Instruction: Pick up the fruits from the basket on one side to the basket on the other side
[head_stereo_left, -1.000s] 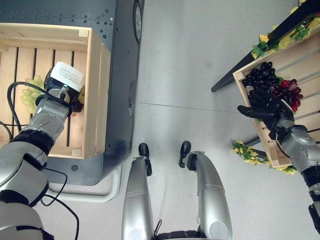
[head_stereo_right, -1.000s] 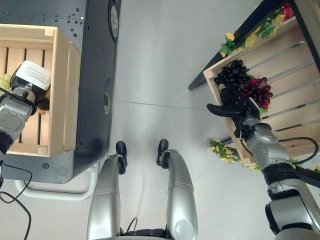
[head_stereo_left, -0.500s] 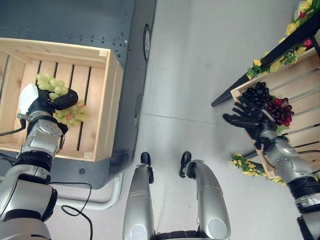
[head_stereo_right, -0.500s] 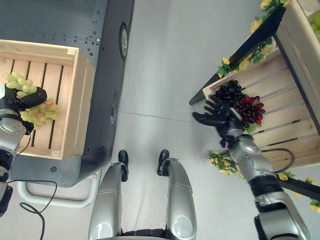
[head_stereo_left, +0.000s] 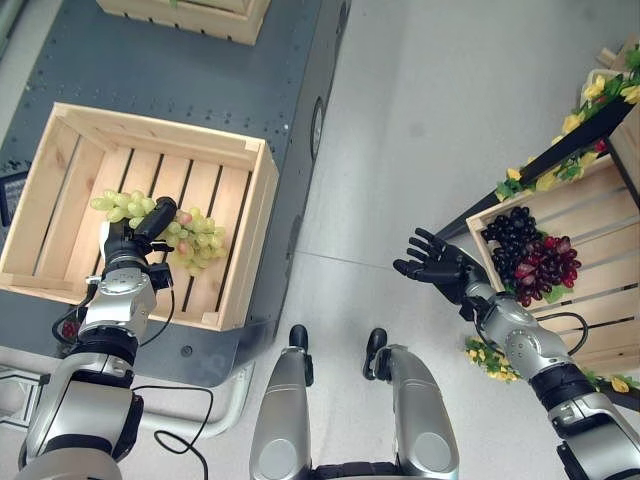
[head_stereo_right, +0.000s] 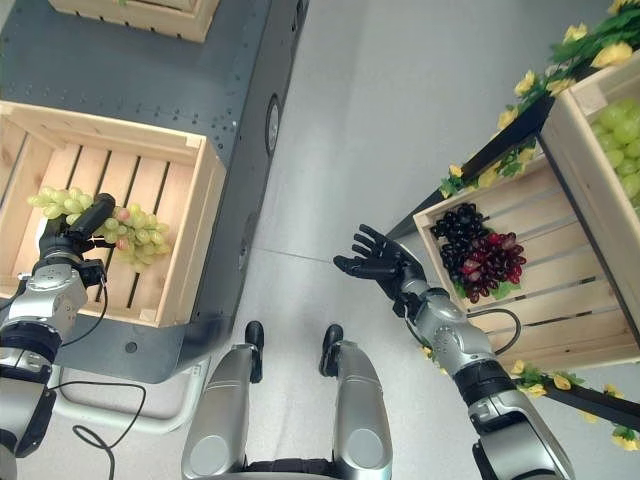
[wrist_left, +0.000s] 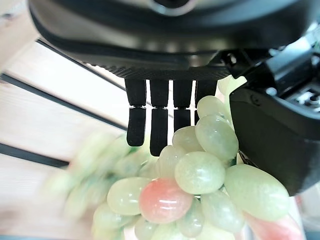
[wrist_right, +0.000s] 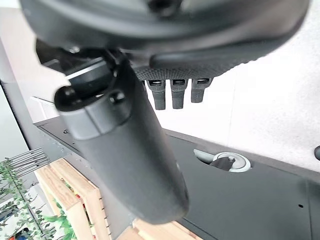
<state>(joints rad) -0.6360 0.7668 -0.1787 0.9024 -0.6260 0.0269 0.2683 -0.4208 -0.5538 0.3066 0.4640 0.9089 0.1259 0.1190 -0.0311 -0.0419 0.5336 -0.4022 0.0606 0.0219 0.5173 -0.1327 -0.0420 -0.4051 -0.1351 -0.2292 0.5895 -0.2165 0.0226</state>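
On the left, a wooden crate (head_stereo_left: 60, 200) resting on a dark metal platform (head_stereo_left: 180, 90), slatted floor showing. Inside, toward its right wall, 1 bunch of green grapes (head_stereo_left: 195, 240) with a few pinkish berries held above the slats. Left hand (head_stereo_left: 135, 232) down in that crate, touching the bunch; in the left wrist view, fingers (wrist_left: 150, 127) closed behind the grapes and thumb on the other side, berries between them. Looks more like a firm clasp than a loose cradle, so read as closed around the fruit, not open. Farther back, the near edge of a second crate (head_stereo_left: 185, 15) on the same platform.

Across the grey floor (head_stereo_left: 400, 150), in the middle, right hand (head_stereo_left: 432, 265) hanging in the air with fingers spread wide, holding nothing, just left of the right-hand crate (head_stereo_left: 590, 235). In that crate's far-left corner, 1 dark purple bunch (head_stereo_left: 508, 238) and 1 red bunch (head_stereo_left: 548, 268), touching each other. Yellow flowers and leaves (head_stereo_left: 590, 95) trimming the stand.

Risks, judged from here: if lifted now, green bunch likely to slip or shed berries, grip being shallow and the cluster floppy. Right hand, reaching back in, liable to clip the crate's near wall or drag both dark bunches together, since they lie pressed against one another.
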